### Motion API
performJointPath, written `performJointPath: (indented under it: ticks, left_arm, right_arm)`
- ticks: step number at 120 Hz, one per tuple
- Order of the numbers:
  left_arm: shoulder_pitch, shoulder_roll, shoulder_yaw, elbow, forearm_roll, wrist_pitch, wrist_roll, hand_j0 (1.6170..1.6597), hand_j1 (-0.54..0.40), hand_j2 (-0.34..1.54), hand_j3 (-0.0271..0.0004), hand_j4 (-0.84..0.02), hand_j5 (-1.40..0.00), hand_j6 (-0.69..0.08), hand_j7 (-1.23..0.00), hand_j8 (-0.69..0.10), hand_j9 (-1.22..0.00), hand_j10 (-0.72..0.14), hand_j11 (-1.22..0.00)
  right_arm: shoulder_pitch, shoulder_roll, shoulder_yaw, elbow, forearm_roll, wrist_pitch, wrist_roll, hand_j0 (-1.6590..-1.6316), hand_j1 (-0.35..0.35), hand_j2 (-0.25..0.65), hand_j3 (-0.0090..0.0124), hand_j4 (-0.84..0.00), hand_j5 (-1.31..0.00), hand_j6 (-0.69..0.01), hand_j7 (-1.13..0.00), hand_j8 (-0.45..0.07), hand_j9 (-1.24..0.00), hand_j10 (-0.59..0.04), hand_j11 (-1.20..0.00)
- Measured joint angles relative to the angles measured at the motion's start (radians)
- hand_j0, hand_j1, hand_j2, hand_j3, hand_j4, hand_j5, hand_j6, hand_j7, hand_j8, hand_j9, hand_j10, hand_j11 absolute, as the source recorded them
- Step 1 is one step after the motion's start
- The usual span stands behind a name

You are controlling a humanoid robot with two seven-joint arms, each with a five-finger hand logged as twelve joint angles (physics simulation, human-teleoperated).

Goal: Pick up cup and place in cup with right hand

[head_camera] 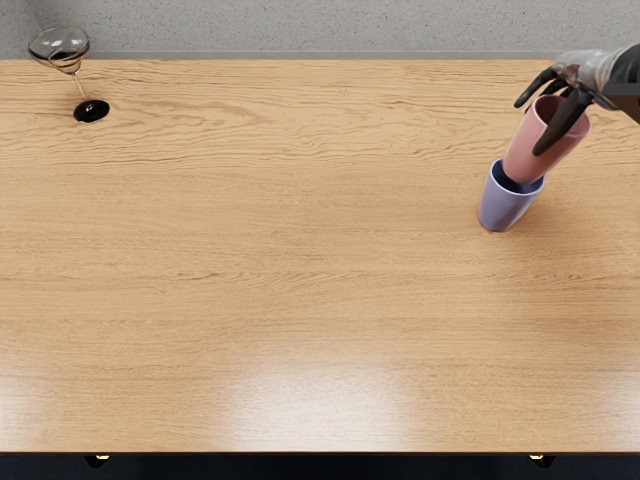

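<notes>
Head view: on the wooden bench (300,300), smooth, tapered blue-violet cup (505,208), dark inside, mouth up. Beyond it, matte pink tapered cup (523,155), mouth up, base at the blue-violet cup's opening; insertion depth unclear. Right robot hand (532,122) grips pink cup near its rim. Far left: clear stemmed glass, black foot (91,111).

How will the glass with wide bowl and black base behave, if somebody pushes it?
The glass would probably tip rather easily, since its wide bowl sits high on a thin stem. It also looks fragile, being thin and transparent.
</notes>
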Motion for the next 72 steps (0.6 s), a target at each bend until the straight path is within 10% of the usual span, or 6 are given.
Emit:
performJointPath:
  ticks: [44, 72]
  left_arm:
    - [0.0, 0.0, 0.0, 0.0, 0.0, 0.0, 0.0, 1.6581, 0.345, 0.0, 0.0001, -0.004, 0.0, -0.004, 0.0, -0.004, 0.0, -0.004, 0.0]
    - [0.0, 0.0, 0.0, 0.0, 0.0, 0.0, 0.0, 1.6581, 0.344, 0.0, 0.0, -0.004, 0.0, -0.004, 0.0, -0.004, 0.0, -0.004, 0.0]
  right_arm:
    - [0.001, 0.002, 0.001, 0.007, 0.001, 0.005, 0.0, -1.652, 0.084, -0.038, -0.0001, -0.497, -0.72, -0.386, -0.68, -0.206, -0.71, -0.237, -0.7]
    - [0.0, -0.041, 0.042, -0.001, 0.005, 0.044, 0.001, -1.6561, -0.186, -0.016, 0.0, -0.182, -0.26, -0.148, -0.25, -0.09, -0.26, -0.099, -0.25]
